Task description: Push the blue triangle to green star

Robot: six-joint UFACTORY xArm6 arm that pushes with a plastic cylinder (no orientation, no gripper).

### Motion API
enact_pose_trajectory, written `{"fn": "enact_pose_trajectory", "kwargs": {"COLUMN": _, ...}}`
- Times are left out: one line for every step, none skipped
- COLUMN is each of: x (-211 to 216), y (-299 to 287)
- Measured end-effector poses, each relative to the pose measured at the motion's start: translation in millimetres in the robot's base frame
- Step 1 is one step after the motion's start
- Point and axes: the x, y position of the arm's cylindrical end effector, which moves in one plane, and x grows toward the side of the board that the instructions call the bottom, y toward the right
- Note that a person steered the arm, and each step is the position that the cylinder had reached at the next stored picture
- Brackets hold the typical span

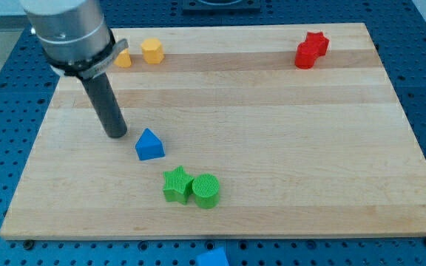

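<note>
The blue triangle [149, 144] lies on the wooden board left of centre. The green star [176, 184] lies below and slightly right of it, a short gap apart, touching a green cylinder [205, 191] on its right. My tip [116, 134] rests on the board just left of the blue triangle and a little above it, with a small gap between them. The rod rises from the tip up to the arm's grey body at the view's top left.
A yellow hexagon block [152, 51] and a small orange block [123, 58] sit at the top left, partly beside the arm. Two red blocks [310, 50] touch each other at the top right. A blue block [212, 257] lies off the board at the bottom edge.
</note>
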Motion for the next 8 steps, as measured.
{"fn": "enact_pose_trajectory", "kwargs": {"x": 5.0, "y": 81.5}}
{"fn": "enact_pose_trajectory", "kwargs": {"x": 47.5, "y": 73.5}}
{"fn": "enact_pose_trajectory", "kwargs": {"x": 14.3, "y": 93.5}}
{"fn": "enact_pose_trajectory", "kwargs": {"x": 4.2, "y": 43.6}}
{"fn": "enact_pose_trajectory", "kwargs": {"x": 31.5, "y": 17.9}}
{"fn": "enact_pose_trajectory", "kwargs": {"x": 55.6, "y": 33.0}}
{"fn": "enact_pose_trajectory", "kwargs": {"x": 67.8, "y": 39.9}}
{"fn": "enact_pose_trajectory", "kwargs": {"x": 40.1, "y": 28.1}}
